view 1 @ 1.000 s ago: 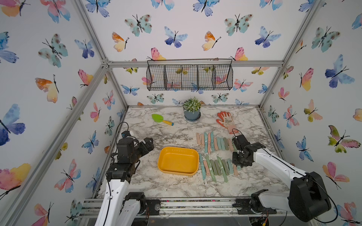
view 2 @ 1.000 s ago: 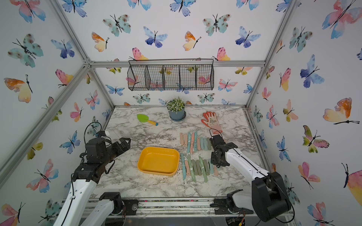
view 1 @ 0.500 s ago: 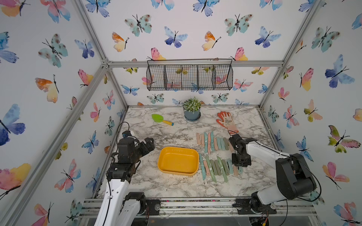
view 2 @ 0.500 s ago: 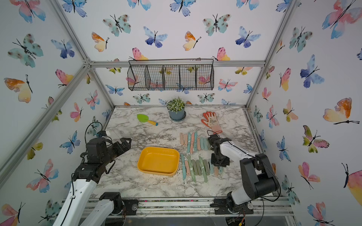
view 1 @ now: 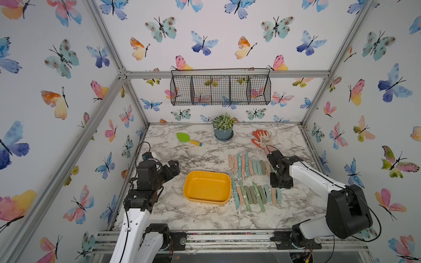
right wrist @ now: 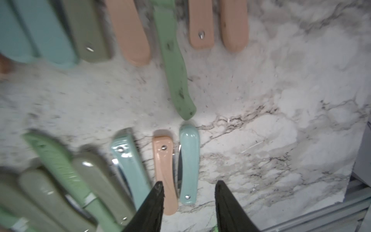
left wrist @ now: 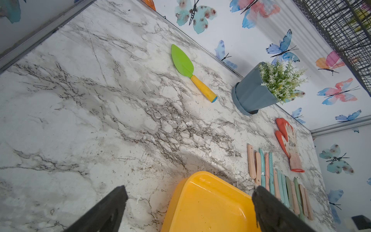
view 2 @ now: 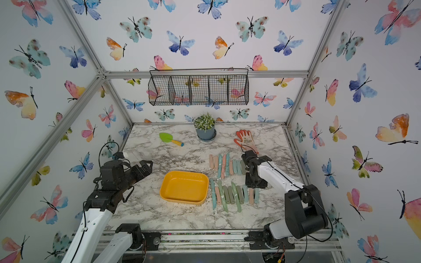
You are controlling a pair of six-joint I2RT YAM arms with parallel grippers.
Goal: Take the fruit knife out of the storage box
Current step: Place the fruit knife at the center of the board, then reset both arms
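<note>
Right wrist view: right hand spread, nothing pinched, straddling teal fruit knife across its long axis; in the top views, storage box seen empty, nearer left hand, also spread.

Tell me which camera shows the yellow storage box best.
Both top views: the whole storage box shows, rim and bare floor, nothing inside. The left wrist view catches only part of it, cut off by the frame's edge. The right wrist view shows none of it, only knives on the table.
</note>
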